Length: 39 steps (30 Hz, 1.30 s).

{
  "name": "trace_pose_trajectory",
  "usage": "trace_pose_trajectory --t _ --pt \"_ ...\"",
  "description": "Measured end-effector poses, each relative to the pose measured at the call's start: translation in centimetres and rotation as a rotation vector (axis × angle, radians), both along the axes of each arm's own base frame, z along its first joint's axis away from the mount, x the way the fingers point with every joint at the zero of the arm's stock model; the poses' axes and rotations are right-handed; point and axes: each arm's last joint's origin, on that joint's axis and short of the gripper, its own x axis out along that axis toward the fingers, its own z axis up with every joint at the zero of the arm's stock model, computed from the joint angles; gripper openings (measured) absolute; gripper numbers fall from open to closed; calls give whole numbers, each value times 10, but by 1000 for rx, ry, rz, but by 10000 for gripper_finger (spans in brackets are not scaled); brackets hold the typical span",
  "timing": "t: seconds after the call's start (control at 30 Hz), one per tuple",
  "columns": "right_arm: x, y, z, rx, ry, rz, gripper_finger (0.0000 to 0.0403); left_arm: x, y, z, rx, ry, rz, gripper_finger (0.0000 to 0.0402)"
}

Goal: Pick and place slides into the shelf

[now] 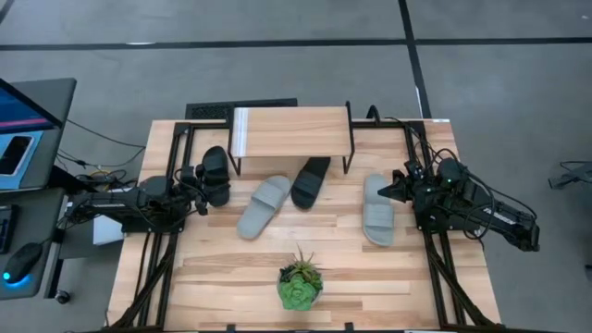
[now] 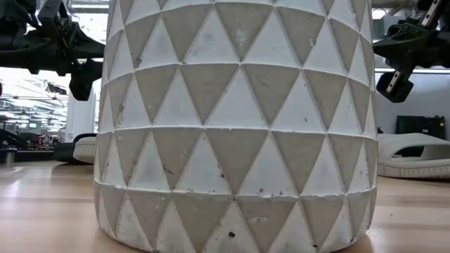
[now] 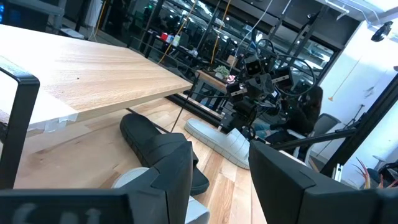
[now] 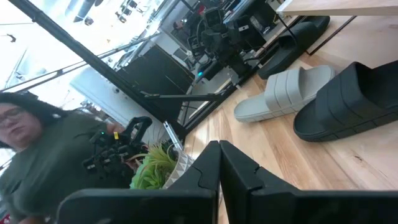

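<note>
While the desk (image 1: 213, 277) carries all four slides in front of the shelf (image 1: 291, 129), the left end effector (image 1: 197, 190), partly open above a black slide (image 1: 216, 173), is too high to nudge it away; the right end effector (image 1: 388, 191) is pressed together.

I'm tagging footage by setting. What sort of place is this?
Probably a robotics lab or workshop, not a home: a slatted wooden table on a bare concrete floor, a laptop and cables beside it, and equipment racks behind.
</note>
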Motion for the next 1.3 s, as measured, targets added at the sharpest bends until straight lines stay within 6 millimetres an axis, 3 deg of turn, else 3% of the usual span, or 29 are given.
trace_pose_trajectory --t 0.5,0.67,0.8,1.03,1.23,1.3 --pt "0 0 0 -17 -3 1 1 0 0 0 -10 -3 -1 146" --pt "0 0 0 -371 -54 9 1 0 0 1 -40 -16 -3 146" --pt "0 0 0 -482 -71 15 1 0 0 1 -65 -24 -4 146" --pt "0 0 4 -483 -112 4 1 0 0 1 -65 -25 -3 146" --pt "-2 1 25 -158 -250 -21 1 0 0 0 -65 -23 -3 146" --pt "-3 0 32 -129 -322 -53 1 0 0 1 -65 -23 -3 146"
